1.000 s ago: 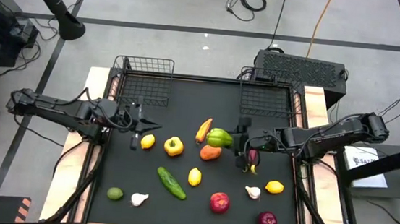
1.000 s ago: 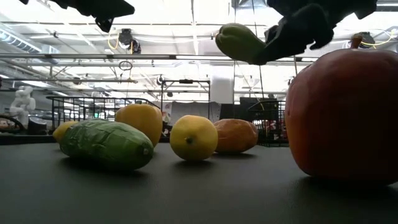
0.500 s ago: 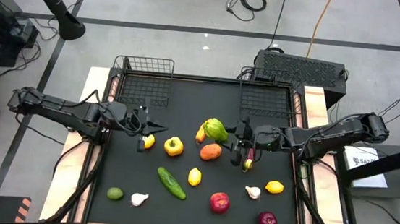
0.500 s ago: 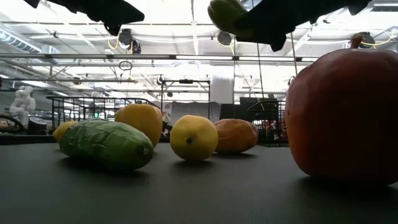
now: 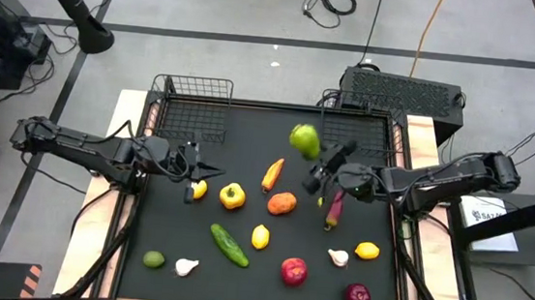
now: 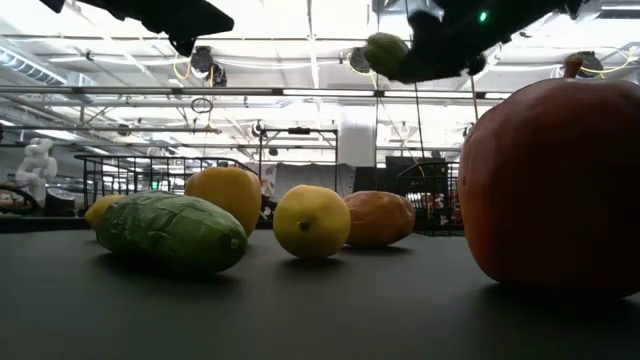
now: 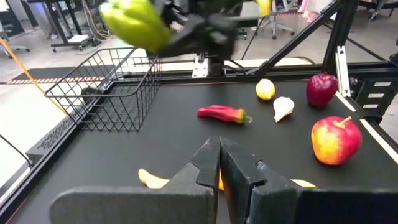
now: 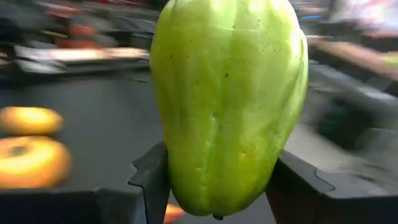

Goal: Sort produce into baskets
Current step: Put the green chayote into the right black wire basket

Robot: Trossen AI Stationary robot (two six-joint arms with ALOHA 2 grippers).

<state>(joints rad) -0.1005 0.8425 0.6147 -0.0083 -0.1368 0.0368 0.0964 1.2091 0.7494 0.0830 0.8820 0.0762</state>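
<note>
A green pepper point(image 5: 304, 139) hangs above the table's far middle, with my right gripper point(image 5: 312, 154) shut on it; the low view shows the green pepper point(image 6: 385, 52) high over the other produce. Two black wire baskets stand at the far edge: the left basket point(image 5: 193, 110) and the right basket point(image 5: 356, 134), which is just beyond the pepper. My left gripper point(image 5: 203, 171) hovers shut over the table's left part, above a small lemon point(image 5: 198, 190), holding nothing. In its wrist view the left gripper point(image 7: 219, 155) has its fingers together. My right gripper pinches the green pepper near one end point(image 8: 186, 180) between its two fingers point(image 8: 152, 174), one on each side. The fingers come nearly level from the table's right, slanting toward the far edge. The pepper reaches out past the fingertips, clear of the table.
On the black mat lie a yellow pepper point(image 5: 232, 196), a carrot point(image 5: 272, 174), an orange fruit point(image 5: 282, 204), a cucumber point(image 5: 229, 245), a red chili point(image 7: 221, 113), lemons, garlic, a lime point(image 5: 153, 259) and an apple and a red onion. A black perforated box point(image 5: 404, 89) stands behind the right basket.
My right gripper has risen and gone toward the table's far edge, nearer the right basket, turning its wrist on the way. It has carried the green pepper from the table's middle to near the right basket's front edge.
</note>
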